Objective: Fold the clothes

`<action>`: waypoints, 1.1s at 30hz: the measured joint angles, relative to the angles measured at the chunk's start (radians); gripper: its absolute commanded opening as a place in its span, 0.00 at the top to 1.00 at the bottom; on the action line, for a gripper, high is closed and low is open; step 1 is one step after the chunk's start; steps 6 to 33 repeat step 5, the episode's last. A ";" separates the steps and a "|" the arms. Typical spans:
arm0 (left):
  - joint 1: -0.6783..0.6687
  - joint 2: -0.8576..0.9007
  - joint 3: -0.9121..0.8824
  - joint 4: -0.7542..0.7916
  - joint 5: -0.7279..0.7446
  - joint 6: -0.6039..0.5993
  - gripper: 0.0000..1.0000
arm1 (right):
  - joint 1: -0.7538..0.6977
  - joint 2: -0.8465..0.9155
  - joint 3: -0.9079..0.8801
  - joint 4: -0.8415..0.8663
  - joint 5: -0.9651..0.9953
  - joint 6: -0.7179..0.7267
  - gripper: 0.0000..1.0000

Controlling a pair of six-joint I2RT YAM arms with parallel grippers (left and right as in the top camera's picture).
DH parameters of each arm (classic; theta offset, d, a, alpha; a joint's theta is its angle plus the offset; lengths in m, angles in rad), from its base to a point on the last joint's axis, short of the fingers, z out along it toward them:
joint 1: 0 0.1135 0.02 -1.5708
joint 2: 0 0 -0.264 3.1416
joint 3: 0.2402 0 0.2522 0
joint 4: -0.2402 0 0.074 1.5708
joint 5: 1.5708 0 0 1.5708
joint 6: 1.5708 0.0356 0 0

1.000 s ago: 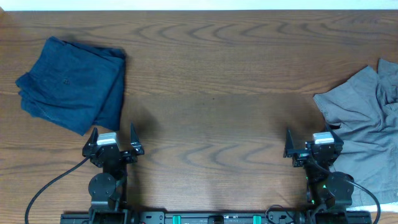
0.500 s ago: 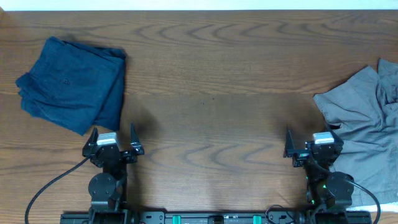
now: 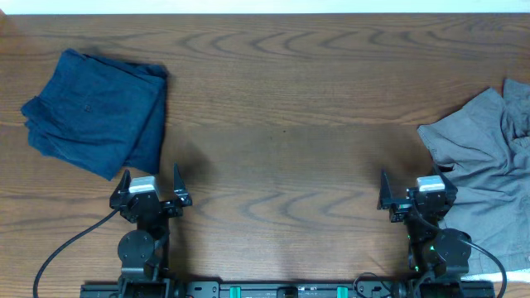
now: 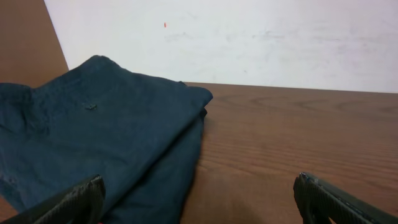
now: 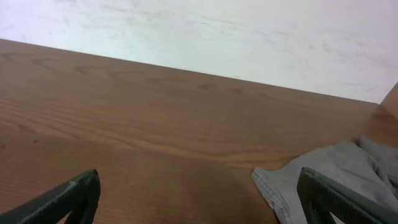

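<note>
The dark navy-blue shorts (image 3: 95,112) lie folded at the table's far left; they also show in the left wrist view (image 4: 93,143). A light grey garment (image 3: 489,161) lies crumpled at the right edge, and its corner shows in the right wrist view (image 5: 323,177). My left gripper (image 3: 150,186) is open and empty near the front edge, just in front of the shorts' near corner. My right gripper (image 3: 414,189) is open and empty near the front edge, beside the grey garment's left side. The coral-red garment is out of view.
The wooden table (image 3: 281,124) spans the view. A white wall (image 5: 217,31) stands behind its far edge. Black cables (image 3: 62,248) run from the arm bases along the front.
</note>
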 measured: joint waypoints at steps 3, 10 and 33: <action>0.000 0.000 0.000 0.000 0.000 0.000 0.02 | 0.000 0.000 0.000 0.000 0.000 0.000 0.01; 0.000 0.000 0.000 0.000 0.000 0.000 0.02 | 0.000 0.000 0.000 0.000 0.000 0.000 0.01; 0.000 0.000 0.000 0.000 0.000 0.000 0.02 | 0.000 0.000 0.000 0.000 0.000 0.000 0.01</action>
